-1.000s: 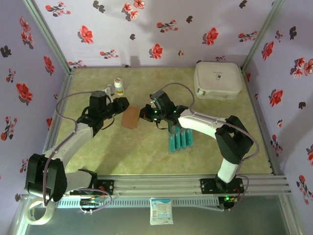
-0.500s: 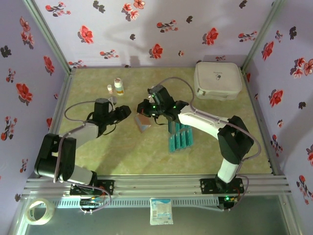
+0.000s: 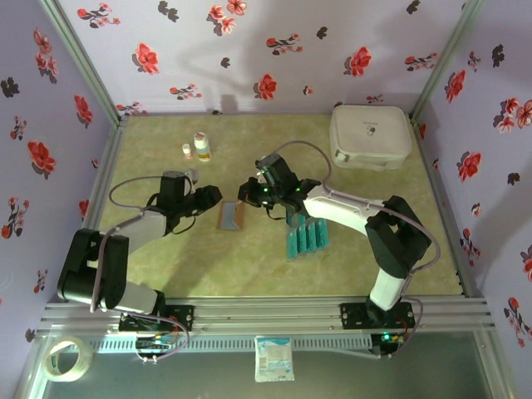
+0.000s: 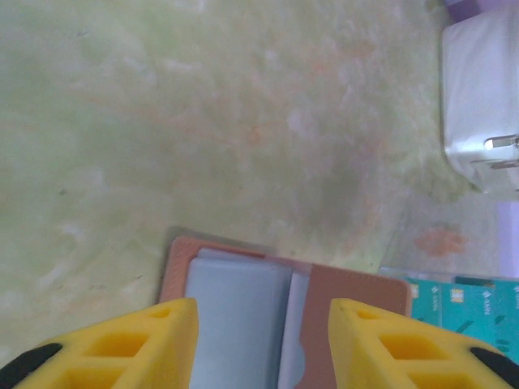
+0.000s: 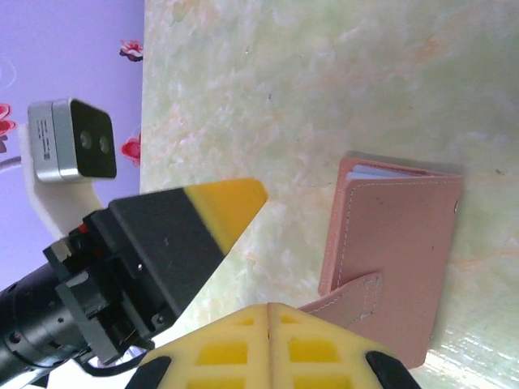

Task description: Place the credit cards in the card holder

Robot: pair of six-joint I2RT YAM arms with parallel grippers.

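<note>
1. Credit cards (image 3: 307,237): teal, laid side by side in a short row in a clear rack on the green table (image 3: 249,274), to the right of the card holder (image 3: 230,216) and apart from it.
2. Card holder: flat on the table near its middle, between the left gripper (image 3: 209,198) and the right gripper (image 3: 247,195).
   - Partly folded.
   - In the left wrist view, greyish-blue pockets on one half and a reddish-brown panel over the other.
   - In the right wrist view, brown stitched outside uppermost, with one narrow flap raised at a slant.
3. Left gripper: yellow-tipped fingers (image 4: 122,344) spread apart, nothing pinched between them.
   - Poised just beside the card holder's left edge.
   - Holder visible through the gap in the left wrist view.
   - From the right wrist view, fingertip aimed at the holder but not touching it.
4. Right gripper: yellow fingers (image 5: 219,356) pressed together, seam closed.
   - Tips right at the free end of the raised flap.
   - Impossible to tell whether touching or pinching that flap.
5. White case (image 3: 370,135): rounded, at the far right of the table, well apart from the holder and cards.
6. Two small bottles (image 3: 199,147): upright at the far left, beyond the left gripper.
</note>
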